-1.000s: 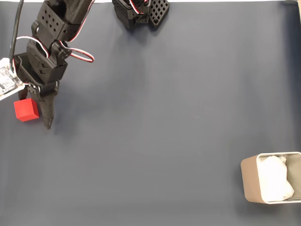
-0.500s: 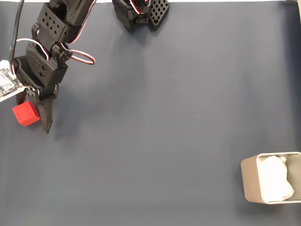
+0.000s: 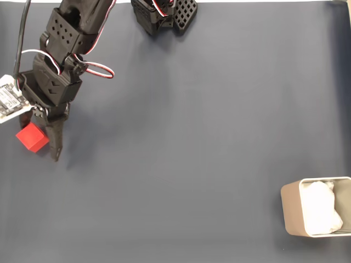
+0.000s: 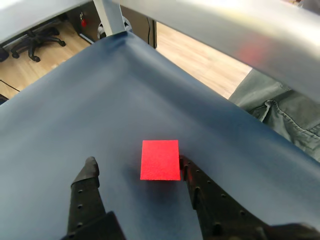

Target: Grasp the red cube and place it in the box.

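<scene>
"Red cube (image 4: 160, 160) between the two fingers of the black tool (image 4: 137, 169), seen from the wrist: is that a grasp yet?"

"Not by the look of it. The jaws stand apart, one finger (image 4: 187, 172) touching or nearly touching the cube's right face, the other finger (image 4: 88, 172) well off to the left with bare dark blue counter (image 3: 192, 137) between it and the cube. Nothing is clamped."

"And from the fixed view?"

"The cube (image 3: 32, 137) sits on the counter at the far left edge, tucked against the tool (image 3: 44, 139), whose long black finger points down the picture just beside it. The arm reaches in from the top left, red and white wires looped at its joint."

"Where is the box?"

"Tan box (image 3: 290, 211), lined with crumpled white paper, stands in the bottom right corner of the fixed view, well apart from the cube, almost the whole counter between them."

"So how far along is the job?"

"Early, in my judgement. The approach appears made and the cube is bracketed; closing on it, lifting, carrying across the counter and releasing over the box all seem to be left. The box holds only its white lining, no cube"
</scene>
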Robot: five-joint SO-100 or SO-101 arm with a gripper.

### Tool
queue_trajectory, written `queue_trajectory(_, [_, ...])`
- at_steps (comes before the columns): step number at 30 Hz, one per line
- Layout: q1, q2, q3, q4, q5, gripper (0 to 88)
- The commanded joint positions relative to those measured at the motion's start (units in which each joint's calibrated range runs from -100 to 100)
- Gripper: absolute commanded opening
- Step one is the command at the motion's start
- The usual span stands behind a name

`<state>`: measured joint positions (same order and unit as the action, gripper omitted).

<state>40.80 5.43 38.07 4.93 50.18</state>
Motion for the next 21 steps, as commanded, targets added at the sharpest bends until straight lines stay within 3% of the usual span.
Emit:
queue_trajectory(1, [-0.60,0.12,-2.57,-1.74,-0.05,36.3])
queue_trajectory(21, [-0.74,1.50,-3.58,-2.15,2.44,7.2])
